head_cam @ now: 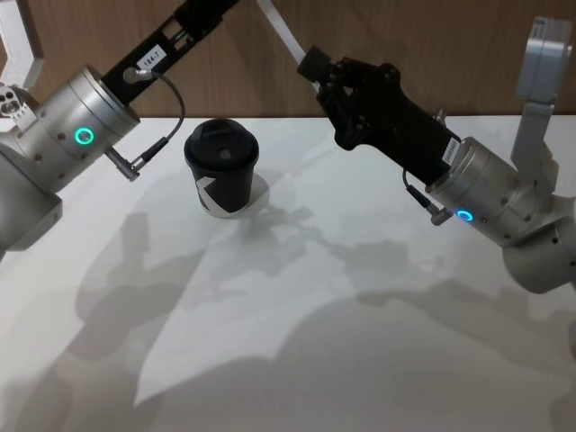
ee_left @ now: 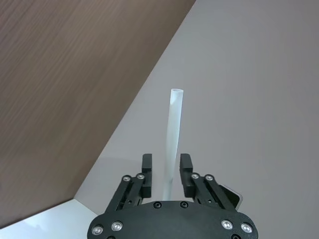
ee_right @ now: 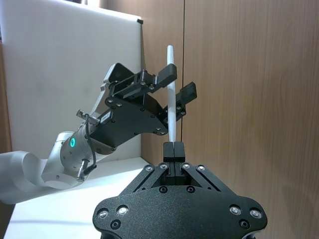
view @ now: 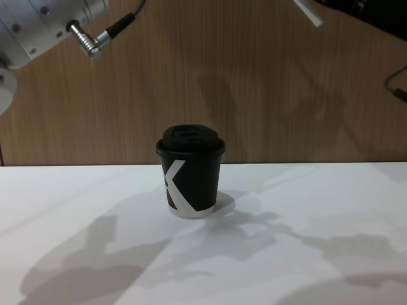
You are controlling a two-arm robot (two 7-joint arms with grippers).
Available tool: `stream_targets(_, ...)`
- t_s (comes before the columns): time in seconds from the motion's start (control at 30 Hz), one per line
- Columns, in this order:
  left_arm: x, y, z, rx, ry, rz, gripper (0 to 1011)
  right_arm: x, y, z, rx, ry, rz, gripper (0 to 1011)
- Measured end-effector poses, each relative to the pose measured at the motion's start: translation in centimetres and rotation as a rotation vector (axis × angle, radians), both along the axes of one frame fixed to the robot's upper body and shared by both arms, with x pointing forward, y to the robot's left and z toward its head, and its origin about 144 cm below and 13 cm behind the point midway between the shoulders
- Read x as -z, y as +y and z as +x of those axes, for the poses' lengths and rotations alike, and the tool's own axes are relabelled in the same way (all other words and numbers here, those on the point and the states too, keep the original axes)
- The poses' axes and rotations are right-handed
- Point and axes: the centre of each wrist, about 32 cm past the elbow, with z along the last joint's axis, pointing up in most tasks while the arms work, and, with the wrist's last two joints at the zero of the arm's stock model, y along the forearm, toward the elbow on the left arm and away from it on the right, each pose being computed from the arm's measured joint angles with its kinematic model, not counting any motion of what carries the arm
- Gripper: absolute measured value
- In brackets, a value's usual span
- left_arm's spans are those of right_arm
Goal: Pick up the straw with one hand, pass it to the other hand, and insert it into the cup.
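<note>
The left arm (head_cam: 76, 135) and the right arm (head_cam: 481, 193) are raised and reach toward each other. The right gripper (ee_right: 174, 147) has its jaws closed on the straw (ee_left: 174, 129). The left gripper (ee_left: 165, 164) has its jaws apart, one on each side of the straw.

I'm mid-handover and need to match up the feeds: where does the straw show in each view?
Head view: straw at top centre, slanting up from the right pincer.
Left wrist view: straw mid-picture, between the fingers of the open left pincer.
Right wrist view: straw mid-picture, clamped in the right pincer.
Chest view: straw's end at the top edge, right of centre.
Shared landmark: the brown wooden wall.
</note>
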Motion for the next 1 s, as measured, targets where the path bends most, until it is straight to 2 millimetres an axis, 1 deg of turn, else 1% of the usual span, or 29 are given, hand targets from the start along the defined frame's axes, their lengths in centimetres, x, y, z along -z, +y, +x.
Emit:
stream_targets(0.03, 0.00, 0.01, 0.00, -0.001, -0.001, 0.000, 356, 0.00, 0.00, 0.00, 0.000, 0.000, 0.000, 2)
stream_targets(0.13, -0.01, 0.05, 0.01, -0.001, -0.003, 0.001, 255, 0.00, 0.00, 0.00, 0.000, 0.000, 0.000, 1)
stream_targets(0.17, -0.03, 0.08, 0.02, -0.001, -0.004, 0.002, 238, 0.00, 0.00, 0.00, 0.000, 0.000, 0.000, 1)
stream_targets(0.2, -0.03, 0.09, 0.02, -0.001, -0.005, 0.002, 194, 0.00, 0.00, 0.00, 0.000, 0.000, 0.000, 1)
stream_targets(0.23, -0.04, 0.12, 0.03, -0.002, -0.006, 0.003, 180, 0.00, 0.00, 0.00, 0.000, 0.000, 0.000, 1)
stream_targets(0.3, -0.05, 0.16, 0.03, -0.002, -0.008, 0.004, 79, 0.00, 0.00, 0.00, 0.000, 0.000, 0.000, 1)
stream_targets(0.5, -0.12, 0.28, 0.00, 0.000, -0.014, 0.003, 23, -0.01, 0.01, 0.00, 0.000, 0.000, 0.000, 1)
stream_targets(0.57, -0.15, 0.37, -0.03, 0.001, -0.015, -0.002, 19, 0.00, 0.00, 0.00, 0.000, 0.000, 0.000, 23)
stream_targets(0.7, -0.11, 0.50, -0.08, 0.002, -0.012, -0.011, 11, 0.00, 0.00, 0.00, 0.000, 0.000, 0.000, 110)
stream_targets(0.77, -0.09, 0.58, -0.12, 0.003, -0.010, -0.015, 11, 0.00, 0.00, 0.00, 0.000, 0.000, 0.000, 169)
stream_targets(0.8, -0.08, 0.60, -0.14, 0.004, -0.009, -0.017, 12, 0.00, 0.00, 0.00, 0.000, 0.000, 0.000, 225)
stream_targets(0.83, -0.07, 0.63, -0.14, 0.004, -0.009, -0.018, 11, 0.00, 0.00, 0.00, 0.000, 0.000, 0.000, 225)
stream_targets(1.0, -0.02, 0.76, -0.22, 0.004, -0.005, -0.023, 11, 0.00, 0.00, 0.00, 0.000, 0.000, 0.000, 376)
